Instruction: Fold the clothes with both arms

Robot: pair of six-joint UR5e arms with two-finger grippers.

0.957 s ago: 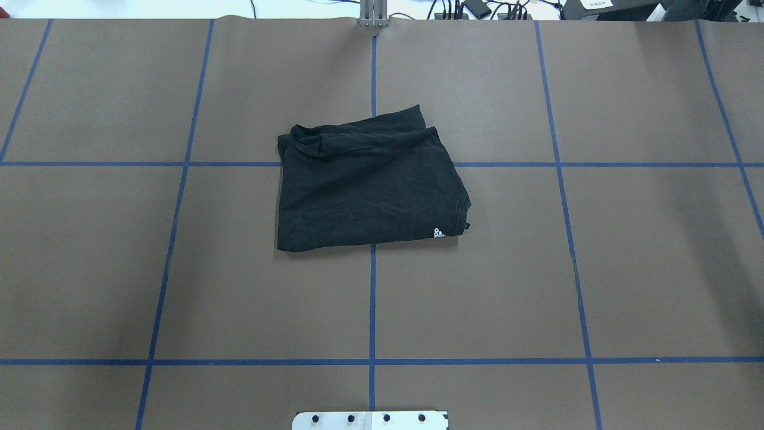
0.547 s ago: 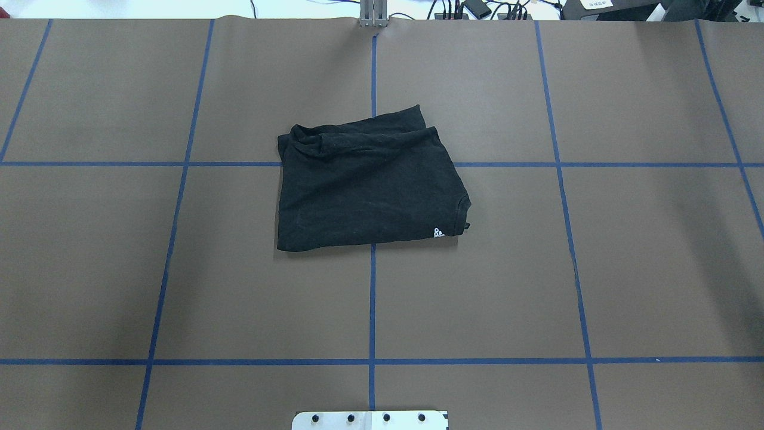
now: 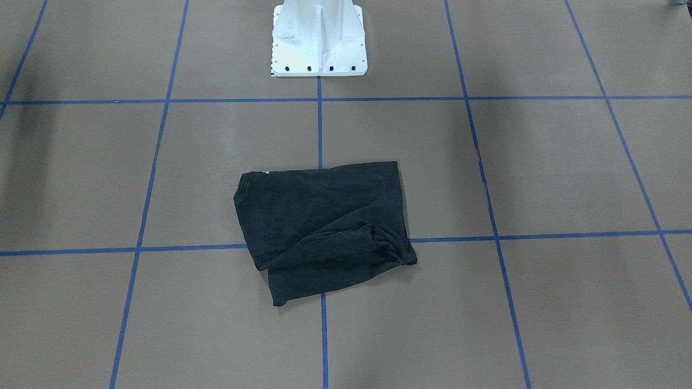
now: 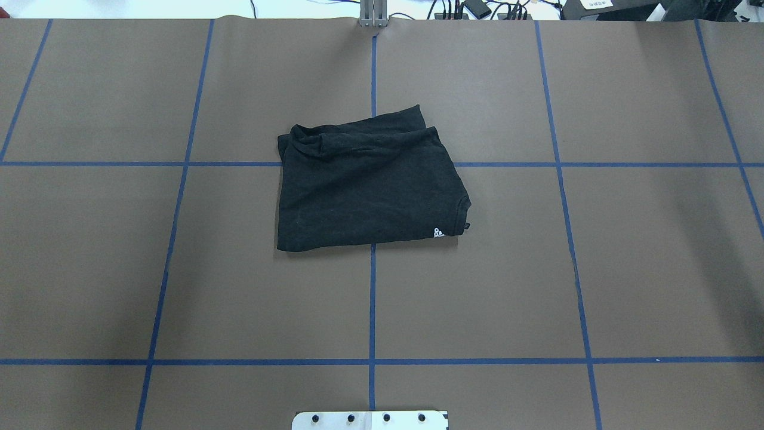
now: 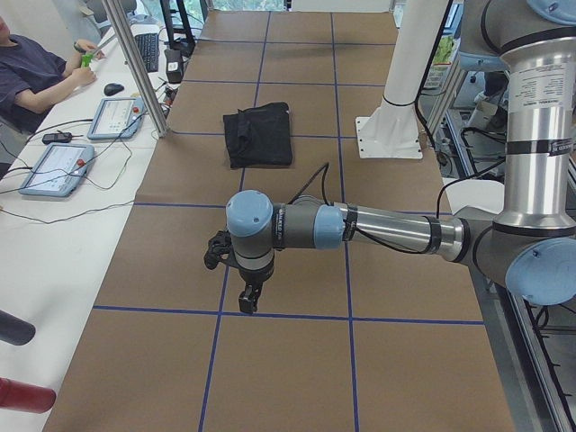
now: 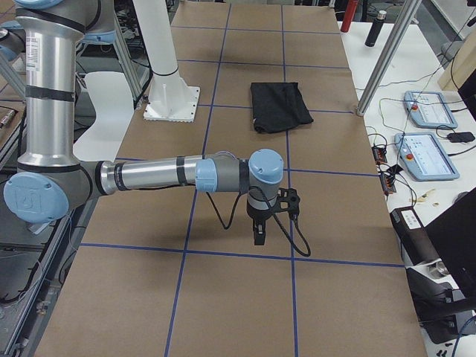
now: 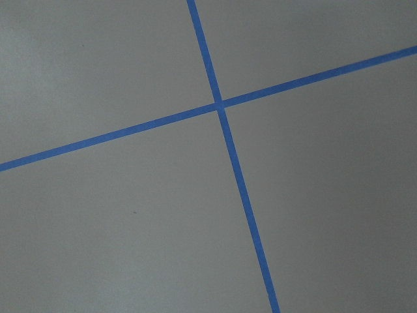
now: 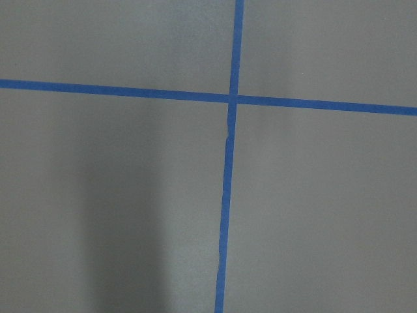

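The black T-shirt [image 4: 364, 185] lies folded into a rough rectangle at the middle of the brown table, with a bunched sleeve at its far left corner. A small white bit of the logo [image 4: 439, 233] shows at its near right corner. The shirt also shows in the front view [image 3: 324, 221] and both side views [image 5: 259, 135] [image 6: 279, 106]. Neither arm touches it. The left gripper [image 5: 247, 292] hangs over the mat far to the shirt's left. The right gripper [image 6: 258, 230] hangs over the mat far to its right. I cannot tell whether either is open or shut. Both wrist views show only mat and tape.
Blue tape lines [image 4: 372, 298] divide the mat into squares. The white bolted pedestal [image 3: 319, 38] stands at the robot's edge. A person [image 5: 36, 72] sits at a side bench with teach pendants [image 5: 54, 166] and cables.
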